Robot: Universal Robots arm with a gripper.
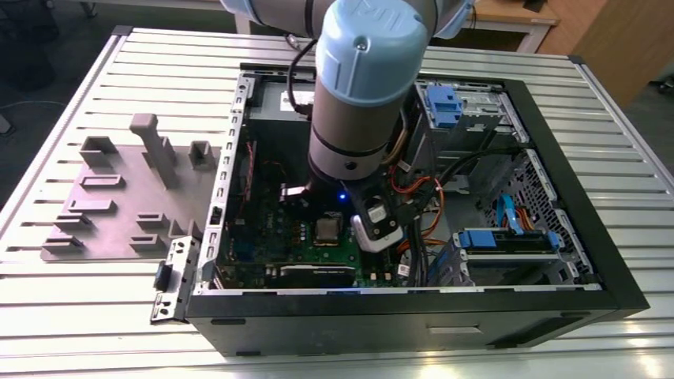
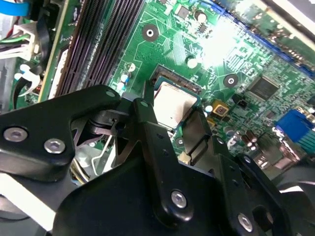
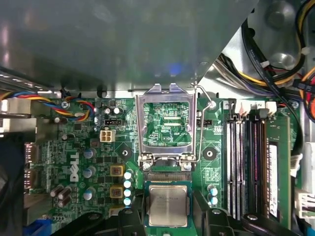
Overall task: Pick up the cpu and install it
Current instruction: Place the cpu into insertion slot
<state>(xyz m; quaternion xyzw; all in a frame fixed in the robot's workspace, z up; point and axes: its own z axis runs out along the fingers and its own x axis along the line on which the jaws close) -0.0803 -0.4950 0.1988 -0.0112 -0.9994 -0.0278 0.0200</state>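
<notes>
At the middle of the motherboard [image 3: 78,147], the gripper [image 3: 169,221] fingers [image 3: 133,222] pinch opposite edges of the flat-lying cpu [image 3: 168,204].

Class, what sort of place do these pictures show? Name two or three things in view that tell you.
Probably a robotics lab or assembly test bench: an open computer case lies on a slotted metal table, a grey fixture plate beside it, and a robot arm reaches inside.

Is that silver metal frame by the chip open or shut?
Open: the silver metal-framed bracket lies swung back, clear of the square silver-lidded cpu.
</notes>
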